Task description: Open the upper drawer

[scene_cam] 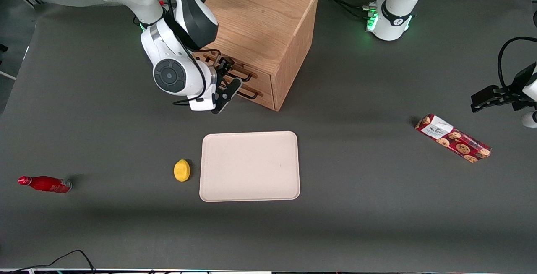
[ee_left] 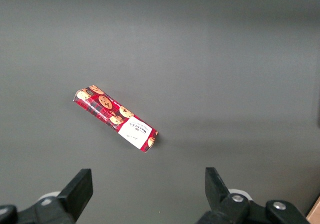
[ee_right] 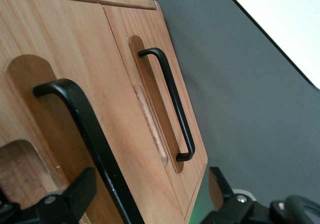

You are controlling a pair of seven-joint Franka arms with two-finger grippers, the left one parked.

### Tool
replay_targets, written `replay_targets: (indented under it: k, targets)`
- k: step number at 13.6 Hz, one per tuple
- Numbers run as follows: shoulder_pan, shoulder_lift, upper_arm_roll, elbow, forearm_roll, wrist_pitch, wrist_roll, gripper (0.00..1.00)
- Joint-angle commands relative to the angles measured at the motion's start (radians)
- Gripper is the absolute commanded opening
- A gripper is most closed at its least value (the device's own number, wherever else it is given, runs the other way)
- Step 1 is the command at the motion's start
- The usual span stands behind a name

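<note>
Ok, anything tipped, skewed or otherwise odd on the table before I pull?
Only small things: the red bottle lies on its side toward the working arm's end, and the cabinet sits angled to the table edges. The gripper, fingers open, is at the upper drawer handle. Nothing spilled or damaged.

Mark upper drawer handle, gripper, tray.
upper drawer handle [ee_right: 87,136], right wrist view, middle of the bar.
gripper [ee_right: 150,194], right wrist view, midway between its open fingertips, around the handle.
tray [scene_cam: 250,166], front view, bare centre.
</note>
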Motion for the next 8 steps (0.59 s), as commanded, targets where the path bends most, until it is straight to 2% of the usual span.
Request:
replay_targets:
  k: [1,8]
  targets:
    - [-0.012,-0.007,0.016,-0.021,0.031,0.024,-0.026,1.00]
    - [-0.020,0.024,0.014,-0.033,0.029,0.072,-0.050,1.00]
